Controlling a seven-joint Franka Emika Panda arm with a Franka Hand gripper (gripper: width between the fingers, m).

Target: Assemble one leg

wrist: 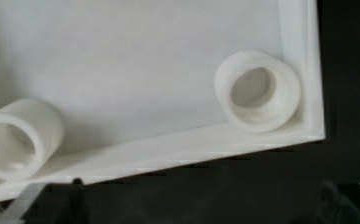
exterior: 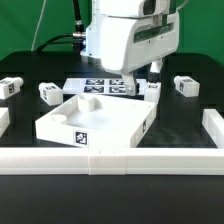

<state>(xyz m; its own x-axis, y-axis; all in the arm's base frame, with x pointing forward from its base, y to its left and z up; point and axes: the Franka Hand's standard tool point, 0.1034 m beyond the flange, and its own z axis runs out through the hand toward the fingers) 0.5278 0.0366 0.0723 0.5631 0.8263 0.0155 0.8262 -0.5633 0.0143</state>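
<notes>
Several small white legs with marker tags lie on the black table: one beside the far right corner of the large white square panel, one further to the exterior view's right, and two on its left. My gripper hangs low over the panel's far right corner, both its fingers showing below the white hand. The wrist view shows the panel with two round corner holes. Dark fingertips stand wide apart with nothing between them.
The marker board lies flat behind the panel, partly under the hand. A low white rail runs along the front, with a side rail on the exterior view's right. Black cables hang behind the arm.
</notes>
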